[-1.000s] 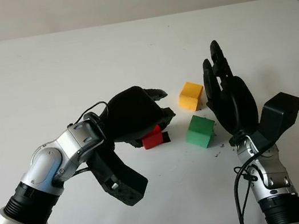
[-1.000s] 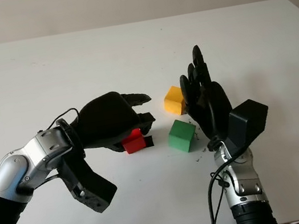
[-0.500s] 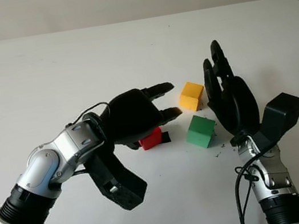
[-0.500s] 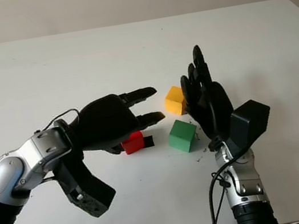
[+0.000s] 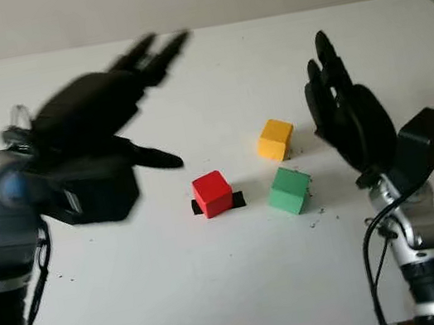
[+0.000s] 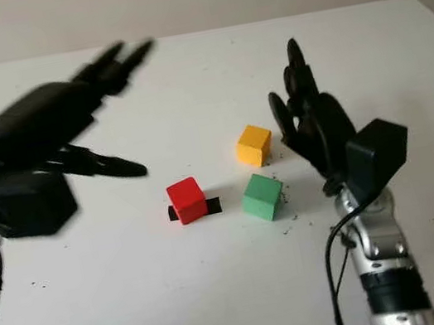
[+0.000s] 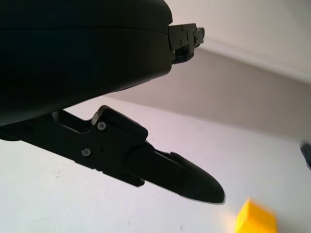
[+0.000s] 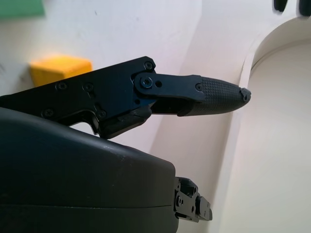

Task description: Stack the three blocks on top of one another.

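Fingers (image 5: 149, 52) of left hand (image 5: 94, 108) seemingly open, raised left of red block (image 5: 212, 193)

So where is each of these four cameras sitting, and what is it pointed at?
Left eye view: on the head, looking down at the table with red block, green block, yellow block; left hand and right hand, both open.
Right eye view: beside it, same scene.
Left wrist view: at the left hand, yellow block beyond.
Right wrist view: at the right hand, yellow and green blocks beyond.
Shared: all show the yellow block.
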Controlling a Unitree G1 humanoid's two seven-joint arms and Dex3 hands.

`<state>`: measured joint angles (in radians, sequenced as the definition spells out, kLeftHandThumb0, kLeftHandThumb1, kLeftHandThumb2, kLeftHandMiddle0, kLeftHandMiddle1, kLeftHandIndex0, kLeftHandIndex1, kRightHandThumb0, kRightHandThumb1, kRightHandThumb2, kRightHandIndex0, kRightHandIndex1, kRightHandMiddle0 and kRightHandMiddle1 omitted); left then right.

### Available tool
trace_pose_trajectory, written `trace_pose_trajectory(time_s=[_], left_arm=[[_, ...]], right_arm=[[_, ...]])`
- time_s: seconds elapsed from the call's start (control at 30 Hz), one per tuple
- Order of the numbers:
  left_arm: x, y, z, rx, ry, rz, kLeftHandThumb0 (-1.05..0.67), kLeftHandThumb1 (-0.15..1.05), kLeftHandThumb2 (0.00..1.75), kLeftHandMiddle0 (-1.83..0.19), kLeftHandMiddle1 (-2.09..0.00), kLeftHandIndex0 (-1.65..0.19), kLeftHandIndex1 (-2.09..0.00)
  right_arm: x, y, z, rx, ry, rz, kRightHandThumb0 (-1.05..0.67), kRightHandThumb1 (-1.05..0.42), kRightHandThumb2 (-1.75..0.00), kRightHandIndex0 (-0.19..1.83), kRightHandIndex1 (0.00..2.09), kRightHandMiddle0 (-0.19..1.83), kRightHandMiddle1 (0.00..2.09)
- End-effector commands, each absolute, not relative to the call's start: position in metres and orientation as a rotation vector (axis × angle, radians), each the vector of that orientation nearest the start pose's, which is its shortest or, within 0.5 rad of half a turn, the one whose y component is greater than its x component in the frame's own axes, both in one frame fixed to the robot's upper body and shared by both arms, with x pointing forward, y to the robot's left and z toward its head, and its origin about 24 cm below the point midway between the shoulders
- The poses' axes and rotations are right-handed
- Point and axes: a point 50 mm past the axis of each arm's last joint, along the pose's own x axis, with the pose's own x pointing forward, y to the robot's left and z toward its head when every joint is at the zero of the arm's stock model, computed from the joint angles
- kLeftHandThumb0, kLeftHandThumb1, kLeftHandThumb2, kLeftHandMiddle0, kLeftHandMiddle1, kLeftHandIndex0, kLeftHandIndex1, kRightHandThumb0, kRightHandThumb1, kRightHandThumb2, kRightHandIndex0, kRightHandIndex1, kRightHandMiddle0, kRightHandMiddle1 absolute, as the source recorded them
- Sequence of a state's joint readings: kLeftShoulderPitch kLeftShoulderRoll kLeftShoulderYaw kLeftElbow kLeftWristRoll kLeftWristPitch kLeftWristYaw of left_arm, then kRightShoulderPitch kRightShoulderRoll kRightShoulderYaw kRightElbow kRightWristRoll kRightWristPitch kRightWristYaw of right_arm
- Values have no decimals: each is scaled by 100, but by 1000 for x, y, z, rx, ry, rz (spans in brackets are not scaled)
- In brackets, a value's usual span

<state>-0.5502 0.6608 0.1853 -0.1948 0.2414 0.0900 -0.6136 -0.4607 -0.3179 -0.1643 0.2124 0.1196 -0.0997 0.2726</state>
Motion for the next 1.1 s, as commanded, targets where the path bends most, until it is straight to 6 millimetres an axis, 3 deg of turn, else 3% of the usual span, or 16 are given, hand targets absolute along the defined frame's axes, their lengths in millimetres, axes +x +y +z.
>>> trace_pose_trajectory(time_s=[0.0, 0.1, 0.2, 0.3, 0.4, 0.5, 0.67, 0.8, 1.07], left_arm=[[287, 234, 253, 925, -389, -233, -87, 103, 29, 19, 0, 19, 0], [286, 240, 231, 859, -346, -184, -92, 105, 57, 19, 0, 19, 0], [286, 243, 206, 775, -284, -123, -89, 105, 68, 19, 0, 19, 0], [283, 246, 185, 556, -255, -64, -82, 105, 71, 19, -2, 19, 0], [280, 246, 166, 286, -254, 15, -75, 105, 72, 19, 0, 19, 0], [275, 242, 143, 126, -219, 115, -75, 105, 71, 19, -2, 19, 0], [270, 234, 118, 51, -167, 183, -76, 105, 73, 19, -3, 19, 0], [267, 228, 111, 53, -168, 204, -76, 105, 73, 17, -5, 18, -1], [266, 230, 112, 68, -193, 217, -74, 105, 72, 18, -5, 19, 0]], right_arm=[[335, -220, 171, -282, -390, 163, -76, -105, -41, -19, 0, -19, 2], [346, -232, 187, -383, -383, 206, -80, -104, -25, -18, 1, -16, 4], [355, -238, 204, -503, -371, 236, -80, -97, -8, -15, 3, -12, 6], [361, -239, 220, -640, -367, 288, -78, -90, -4, -14, 4, -9, 7], [366, -232, 238, -966, -381, 303, -82, -88, -4, -7, 8, -5, 9], [370, -221, 251, -1219, -414, 340, -82, -85, -4, -6, 8, 1, 12], [369, -211, 257, -1545, -469, 407, -73, -86, -5, -11, 4, 1, 11], [368, -206, 252, -1732, -495, 483, -67, -84, -5, -10, 6, 6, 12], [369, -196, 237, -1863, -578, 613, -60, -80, -4, -2, 8, 22, 16]])
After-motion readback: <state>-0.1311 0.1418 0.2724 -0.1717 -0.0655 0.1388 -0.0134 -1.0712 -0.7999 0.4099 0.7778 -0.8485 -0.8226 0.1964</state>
